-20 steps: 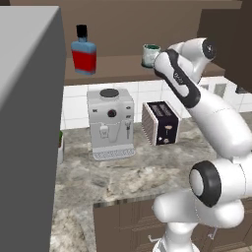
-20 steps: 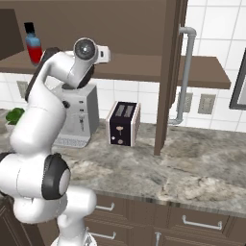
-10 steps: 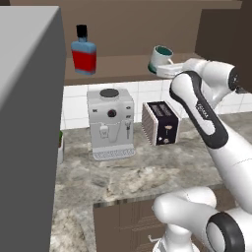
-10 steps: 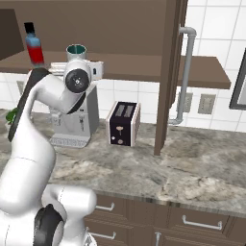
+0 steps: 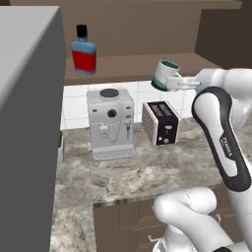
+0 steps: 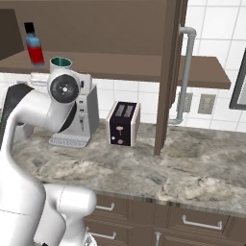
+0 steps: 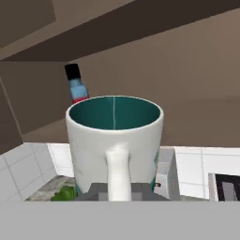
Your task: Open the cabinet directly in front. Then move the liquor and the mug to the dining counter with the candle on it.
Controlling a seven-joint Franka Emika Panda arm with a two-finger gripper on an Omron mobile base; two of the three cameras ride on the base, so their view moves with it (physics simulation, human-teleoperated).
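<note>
With the cabinet point(image 6: 168, 72) door standing open, you have the mug point(image 5: 165, 75) clamped by its handle in the end effector point(image 5: 178, 84), lifted off the shelf and hanging in the air just in front of the shelf's edge, above the black toaster point(image 5: 161, 123). In the hand view the mug point(image 7: 115, 140) sits upright with its teal inside facing you, the white handle point(image 7: 117, 171) running down toward the end effector point(image 7: 117, 192), whose jaws are closed on that handle. From the right base view you see only the mug's teal rim point(image 6: 60, 62) peeking over the arm's wrist joint. The liquor point(image 5: 83, 51) stands upright on the cabinet shelf point(image 5: 133, 66), well apart from the mug and off to its left in the left base view; it shows again at the far left of the shelf in the right base view point(image 6: 33, 44) and behind the mug in the hand view point(image 7: 76, 85). Below the shelf, the coffee machine point(image 5: 110, 123) and the toaster rest side by side on the marbled worktop point(image 6: 144, 168), against the white tiled wall.
</note>
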